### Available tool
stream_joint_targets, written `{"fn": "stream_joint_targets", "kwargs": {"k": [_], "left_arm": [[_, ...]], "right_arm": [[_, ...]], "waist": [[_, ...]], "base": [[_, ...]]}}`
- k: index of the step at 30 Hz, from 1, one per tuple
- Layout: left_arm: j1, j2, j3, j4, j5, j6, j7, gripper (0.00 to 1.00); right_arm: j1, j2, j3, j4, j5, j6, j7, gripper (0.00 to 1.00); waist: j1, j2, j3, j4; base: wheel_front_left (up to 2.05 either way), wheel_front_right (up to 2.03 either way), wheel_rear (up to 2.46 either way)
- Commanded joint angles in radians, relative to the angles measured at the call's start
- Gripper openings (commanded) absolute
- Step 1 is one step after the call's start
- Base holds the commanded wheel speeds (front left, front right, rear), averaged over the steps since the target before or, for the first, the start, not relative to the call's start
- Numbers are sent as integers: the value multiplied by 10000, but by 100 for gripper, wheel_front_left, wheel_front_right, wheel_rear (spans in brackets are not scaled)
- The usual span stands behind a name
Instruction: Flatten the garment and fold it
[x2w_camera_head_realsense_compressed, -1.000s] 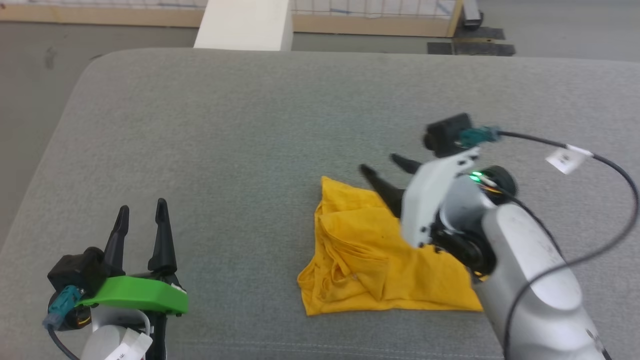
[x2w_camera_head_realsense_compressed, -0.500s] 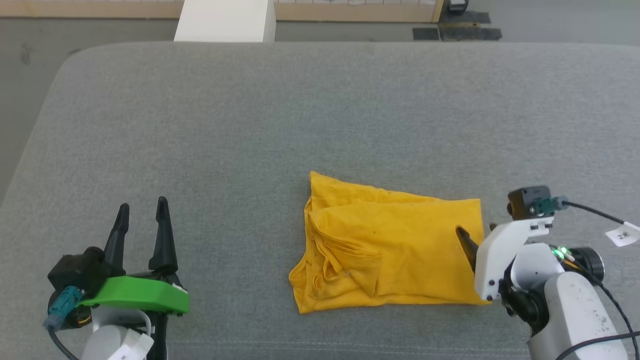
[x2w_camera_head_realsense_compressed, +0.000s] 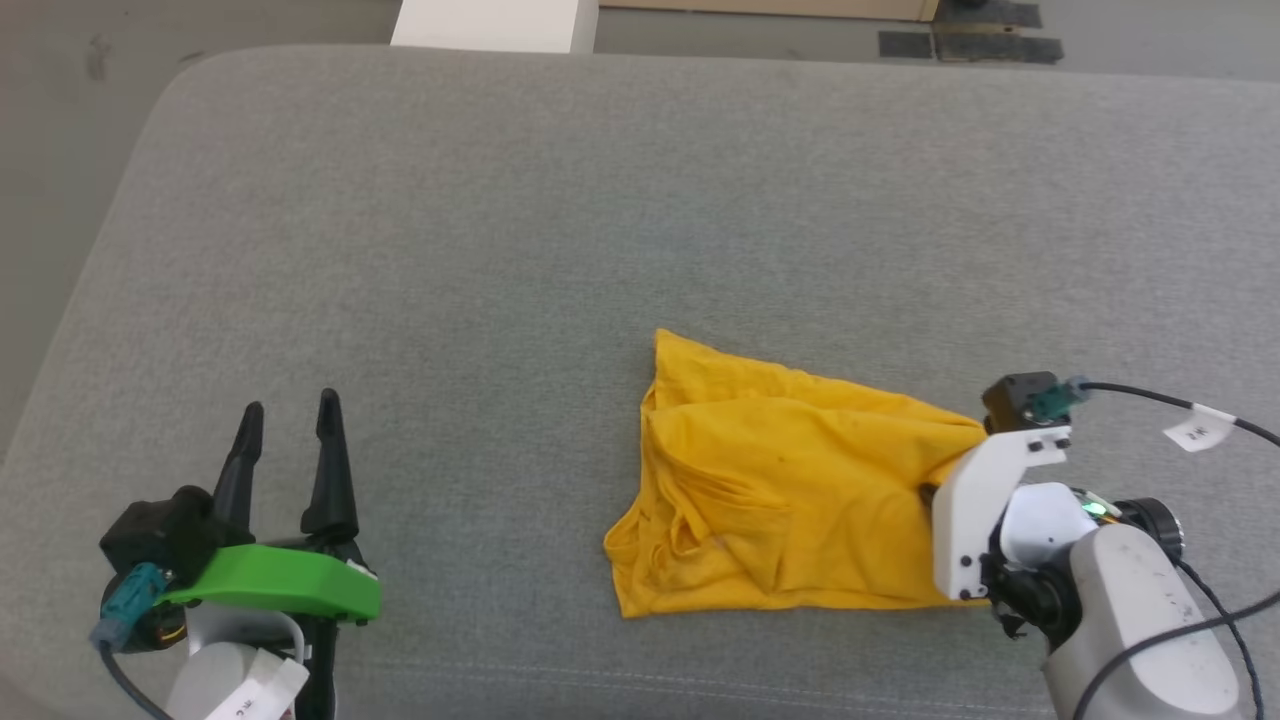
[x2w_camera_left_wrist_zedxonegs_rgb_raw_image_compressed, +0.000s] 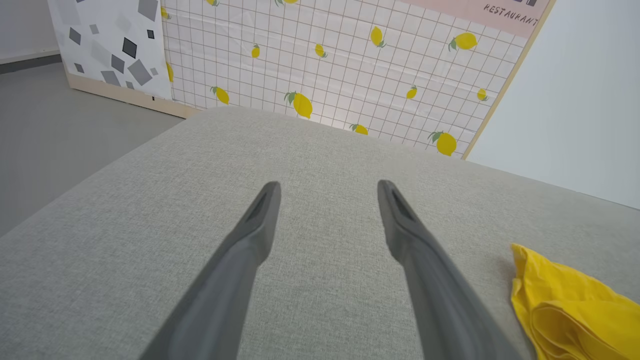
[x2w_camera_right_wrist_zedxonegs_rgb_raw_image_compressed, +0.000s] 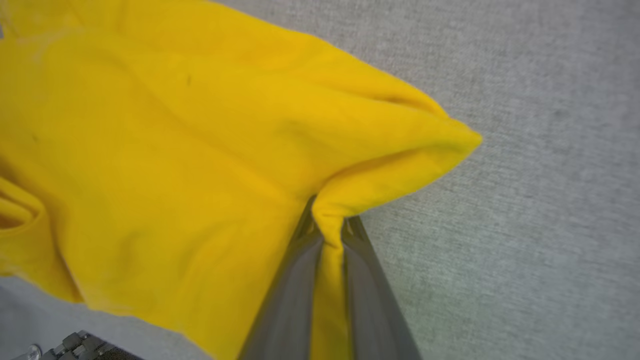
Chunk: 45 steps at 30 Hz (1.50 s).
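Near the front-left corner of the surface (x2w_camera_head_realsense_compressed: 600, 200), the left gripper (x2w_camera_head_realsense_compressed: 289, 405) is hovering, fingers (x2w_camera_head_realsense_compressed: 327, 460) spread, holding nothing. Right of centre the garment (x2w_camera_head_realsense_compressed: 790, 500) is lying bunched — soft, light, likely to drape. At its right edge the right gripper (x2w_camera_right_wrist_zedxonegs_rgb_raw_image_compressed: 327, 227) is pinching a fold tight — a sound hold.

The word "RESTAURANT" is showing in dark slanted capitals on a pink panel (x2w_camera_left_wrist_zedxonegs_rgb_raw_image_compressed: 465, 5) at the top of the left wrist view, above a lemon-patterned sheet (x2w_camera_left_wrist_zedxonegs_rgb_raw_image_compressed: 325, 65). A white tag (x2w_camera_head_realsense_compressed: 1197, 429) on the right arm's cable (x2w_camera_head_realsense_compressed: 1130, 395) and a paper label (x2w_camera_head_realsense_compressed: 245, 700) on the left arm are carrying dark marks too small to read.
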Motion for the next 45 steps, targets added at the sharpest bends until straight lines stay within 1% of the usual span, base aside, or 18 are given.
{"fn": "stream_joint_targets", "kwargs": {"k": [1,3,4,7,12,14,16,19,23,26,29,33,36,39,40,41,45], "left_arm": [[6,-2,89,-38,-21,-3,-47,100],[104,-7,184,-119,-25,22,-47,100],[182,10,258,-215,-33,27,-47,100],[192,6,325,-372,-99,22,-47,100],[56,128,291,-659,-125,9,-47,100],[-104,244,214,-801,-122,3,-24,100],[-306,354,125,-966,-157,-3,54,100],[-660,631,-56,-1213,-203,-14,260,100],[-1034,1091,-174,-1583,-279,-24,498,100],[-1163,1434,-170,-1795,-363,-28,616,100],[-1179,1656,-17,-1890,-475,-30,630,100],[-1170,1912,98,-2016,-557,-31,654,100],[-1192,2046,137,-2074,-607,-32,655,100],[-1234,2134,161,-2101,-659,-32,630,100],[-1237,2161,181,-2103,-675,-32,623,100],[-1236,2197,209,-2098,-692,-32,615,100],[-1210,2212,201,-1959,-726,-32,540,100]], "right_arm": [[22,147,175,-96,71,48,191,0],[-92,133,270,-527,-183,48,442,0],[-207,27,288,-943,-308,48,819,0],[-359,-323,103,-1471,-457,48,1373,0],[-724,-743,-536,-2110,-476,48,2106,0],[-967,-896,-867,-2259,-634,48,2251,0],[-1214,-931,-1330,-2384,-722,48,2297,0],[-1560,-1104,-1932,-2506,-1030,48,2339,0],[-2085,-1326,-2838,-2685,-1504,48,2522,0],[-2531,-1352,-3910,-2800,-1848,48,2581,0],[-2885,-1450,-4826,-2940,-2349,48,2623,0],[-3225,-1347,-5998,-3758,-3206,48,2924,0],[-3387,-1300,-6772,-4225,-3559,48,3012,0],[-3478,-1489,-7487,-4589,-3954,48,2766,0],[-3527,-1544,-7647,-4667,-4031,48,2606,28],[-3599,-1576,-7794,-4723,-4107,48,2393,100],[-3968,-1752,-7982,-4709,-4218,48,1264,100]], "waist": [[0,0,-164,-261],[0,0,-183,-580],[0,0,-120,-988],[0,0,42,-1622],[0,0,605,-2771],[0,0,936,-3081],[0,0,1300,-3247],[0,0,1889,-3310],[0,0,2756,-3196],[0,0,3307,-2992],[0,0,3678,-2806],[0,0,4103,-2527],[0,0,4316,-2345],[0,0,4471,-2178],[0,0,4508,-2153],[0,0,4538,-2142],[0,0,4379,-2126]], "base": [[0,0,0],[0,0,0],[0,0,0],[0,0,0],[0,0,0],[0,0,0],[0,0,0],[0,0,0],[0,0,0],[0,0,0],[0,0,0],[0,0,0],[0,0,0],[0,0,0],[0,0,0],[0,0,0],[0,0,0]]}}
